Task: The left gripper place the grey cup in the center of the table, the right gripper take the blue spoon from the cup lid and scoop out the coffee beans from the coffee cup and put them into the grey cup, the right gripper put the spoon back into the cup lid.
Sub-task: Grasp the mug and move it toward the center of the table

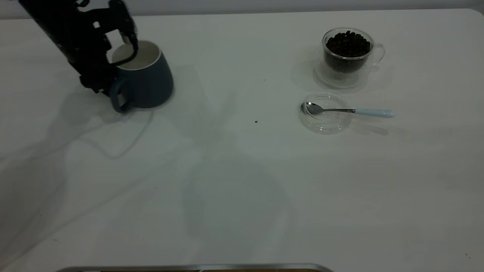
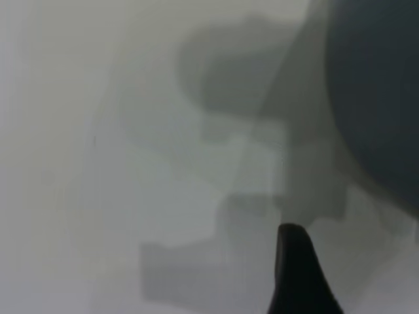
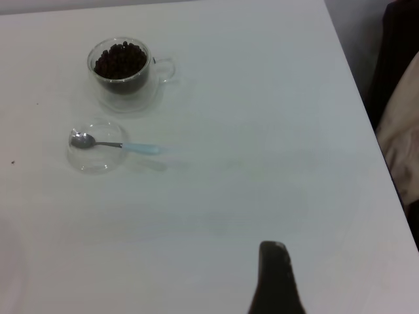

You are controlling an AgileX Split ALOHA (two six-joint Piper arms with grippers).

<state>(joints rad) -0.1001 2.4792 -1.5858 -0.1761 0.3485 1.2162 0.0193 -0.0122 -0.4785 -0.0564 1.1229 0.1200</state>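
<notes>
The grey cup [image 1: 145, 81], dark outside and pale inside, stands at the table's far left with its handle toward the front. My left gripper [image 1: 121, 56] is open and is low beside the cup's left side; in the left wrist view its one visible fingertip [image 2: 292, 243] stands apart from the cup wall [image 2: 380, 98]. The glass coffee cup [image 1: 348, 53], full of coffee beans [image 1: 348, 43], is at the far right. In front of it lies the clear cup lid [image 1: 325, 113], and the blue spoon [image 1: 372, 112] rests with its bowl in it. My right gripper [image 3: 275, 275] hovers far from them, over the table's right part.
Two dark specks [image 1: 256, 121] lie on the white table [image 1: 234, 189] near its middle. A metal edge [image 1: 196, 267] runs along the front. The table's side edge [image 3: 366, 111] and something dark and beige beyond it [image 3: 399, 98] show in the right wrist view.
</notes>
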